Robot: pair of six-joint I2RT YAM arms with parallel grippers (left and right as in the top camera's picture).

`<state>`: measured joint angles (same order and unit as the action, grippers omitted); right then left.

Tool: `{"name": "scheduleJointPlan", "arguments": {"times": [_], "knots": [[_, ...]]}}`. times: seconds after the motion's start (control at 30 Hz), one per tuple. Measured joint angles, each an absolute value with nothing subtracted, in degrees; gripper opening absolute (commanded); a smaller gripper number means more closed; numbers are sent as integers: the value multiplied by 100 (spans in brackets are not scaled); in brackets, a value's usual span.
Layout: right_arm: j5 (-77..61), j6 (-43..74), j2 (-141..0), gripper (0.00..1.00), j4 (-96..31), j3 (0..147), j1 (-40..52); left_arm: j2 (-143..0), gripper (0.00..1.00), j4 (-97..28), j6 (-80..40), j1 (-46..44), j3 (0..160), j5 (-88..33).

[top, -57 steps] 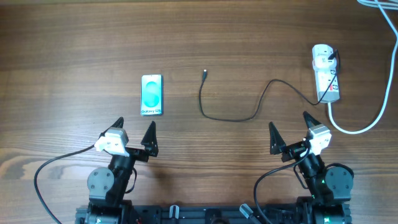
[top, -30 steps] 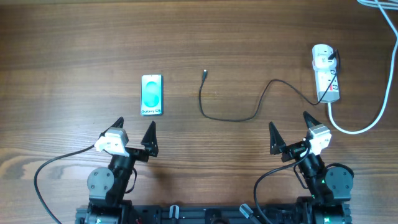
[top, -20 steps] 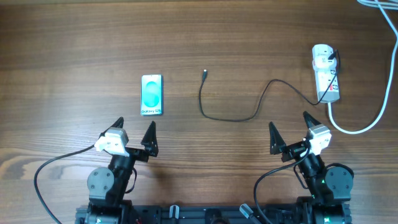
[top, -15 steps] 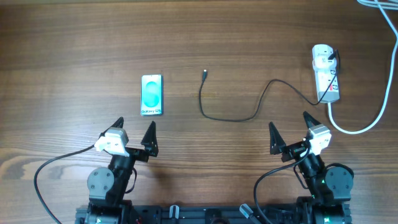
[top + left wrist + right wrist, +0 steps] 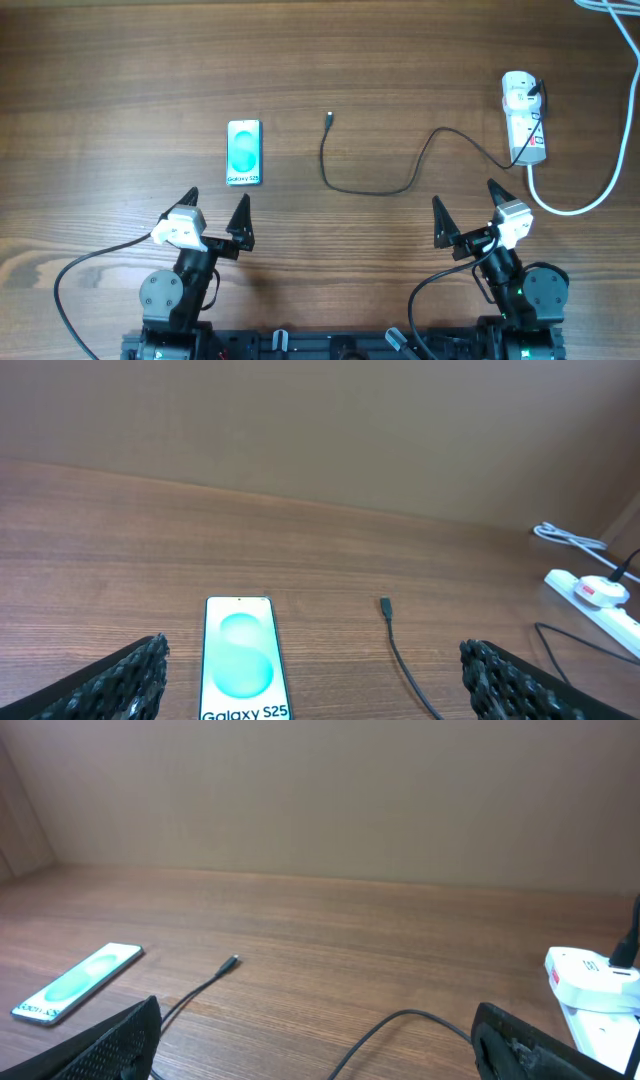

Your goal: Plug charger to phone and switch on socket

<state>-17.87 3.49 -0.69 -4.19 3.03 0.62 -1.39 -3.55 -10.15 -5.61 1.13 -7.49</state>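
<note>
The phone lies flat on the wooden table at centre left, its teal screen reading "Galaxy S25"; it also shows in the left wrist view and the right wrist view. The charger, a thin black cable, curves from the socket to a free connector right of the phone. The white socket lies at the right with a red marking at its near end. My left gripper is open and empty just in front of the phone. My right gripper is open and empty in front of the cable.
A thick white cord loops from the socket's near end along the right table edge to the top right corner. A plain wall stands behind the table in both wrist views.
</note>
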Motion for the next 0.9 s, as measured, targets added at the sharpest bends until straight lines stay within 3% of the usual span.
{"name": "scheduleJointPlan", "arguments": {"times": [0.57,0.9], "knots": [[-1747,355,-172,100,-421,353,62,-377,100,-370,-941,-561,244,-746],[-1754,351,-2008,100,-639,2187,62,-3118,100,-1059,-705,-561,2526,-729]]}}
